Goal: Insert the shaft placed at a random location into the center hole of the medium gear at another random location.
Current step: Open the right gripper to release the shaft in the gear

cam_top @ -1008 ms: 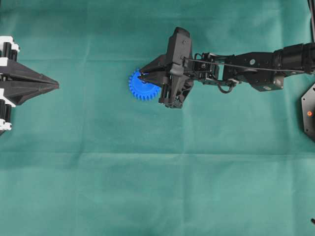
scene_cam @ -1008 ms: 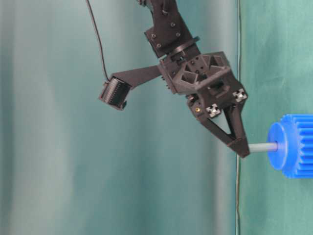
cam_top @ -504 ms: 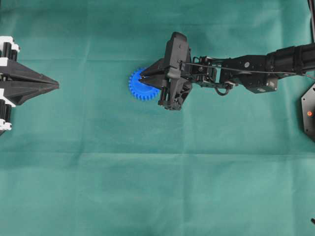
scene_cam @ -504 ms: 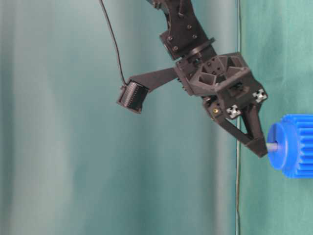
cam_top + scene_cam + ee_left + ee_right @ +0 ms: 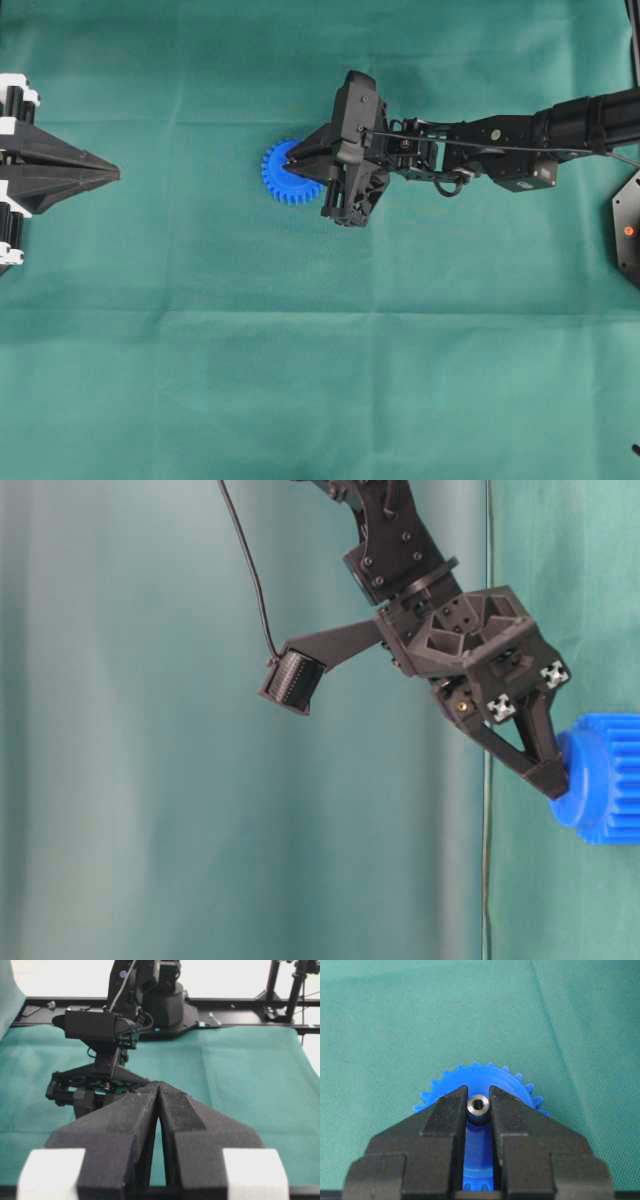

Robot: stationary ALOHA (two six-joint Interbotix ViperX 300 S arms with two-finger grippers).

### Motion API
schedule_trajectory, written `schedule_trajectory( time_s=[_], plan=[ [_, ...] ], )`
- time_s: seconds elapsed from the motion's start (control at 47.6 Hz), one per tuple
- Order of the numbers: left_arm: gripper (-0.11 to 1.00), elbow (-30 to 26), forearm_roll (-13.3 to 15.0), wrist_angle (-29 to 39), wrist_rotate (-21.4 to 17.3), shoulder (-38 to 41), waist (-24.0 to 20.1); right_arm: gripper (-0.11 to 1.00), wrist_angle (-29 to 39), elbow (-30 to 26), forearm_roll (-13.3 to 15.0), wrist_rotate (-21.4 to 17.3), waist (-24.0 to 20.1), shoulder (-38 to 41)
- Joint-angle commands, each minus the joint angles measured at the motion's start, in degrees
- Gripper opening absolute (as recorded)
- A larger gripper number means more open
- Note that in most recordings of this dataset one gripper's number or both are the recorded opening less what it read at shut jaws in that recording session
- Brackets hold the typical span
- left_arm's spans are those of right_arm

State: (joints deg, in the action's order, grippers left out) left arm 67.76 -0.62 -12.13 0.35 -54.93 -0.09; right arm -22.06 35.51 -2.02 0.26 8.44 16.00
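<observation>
the shaft (image 5: 478, 1106), a short silver-grey metal pin with a hollow end, is pinched between the right gripper (image 5: 478, 1110)'s matte black fingertips, right over the toothed blue plastic medium gear (image 5: 285, 180) on wrinkled green cloth (image 5: 300, 380). only the right wrist view shows the pin; overhead, the gripper hides the hub. the left gripper (image 5: 158, 1092) rests closed and empty, well apart.

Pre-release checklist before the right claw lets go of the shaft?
1. Right claw clamped on shaft: ok.
2. Shaft over the gear's hub: ok.
3. Shaft seated: its length is hidden in the table-level view, with the fingertips against the hub; depth in center hole cannot tell.
4. Gear flat on cloth: ok.
5. Left claw shut, well apart from the gear: ok.
</observation>
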Motion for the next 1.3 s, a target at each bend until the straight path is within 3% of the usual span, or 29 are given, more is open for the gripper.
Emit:
schedule_trajectory(
  time_s=[0.0, 0.336, 0.399, 0.546, 0.609, 0.777, 1.28],
  plan=[
    [0.00, -1.3, -0.1, -0.4, 0.0, 0.4, 0.1, 0.13, -0.6, -0.5, -0.2, -0.5, -0.2, -0.8],
    [0.00, -1.3, -0.1, -0.3, 0.0, 0.4, 0.0, 0.17, -0.6, -0.4, -0.1, -0.5, -0.2, -0.8],
    [0.00, -1.3, -0.1, -0.3, 0.0, 0.4, 0.0, 0.31, -0.6, -0.4, -0.1, -0.5, -0.2, -1.0],
    [0.00, -1.3, -0.1, -0.3, 0.0, 0.4, 0.0, 0.75, -0.4, -0.4, -0.1, -0.4, -0.2, -2.0],
    [0.00, -1.3, -0.1, -0.3, 0.0, 0.4, 0.0, 0.87, -0.4, -0.4, -0.1, -0.4, -0.2, -2.7],
    [0.00, -1.4, -0.1, -0.3, 0.0, 0.5, 0.1, 0.78, -0.3, 0.4, -0.1, -0.4, -0.2, -5.3],
    [0.00, -1.4, -0.1, -0.4, 0.0, 0.4, 0.1, 0.79, 0.3, 4.5, -0.1, -0.3, -0.2, -13.7]
  ],
)
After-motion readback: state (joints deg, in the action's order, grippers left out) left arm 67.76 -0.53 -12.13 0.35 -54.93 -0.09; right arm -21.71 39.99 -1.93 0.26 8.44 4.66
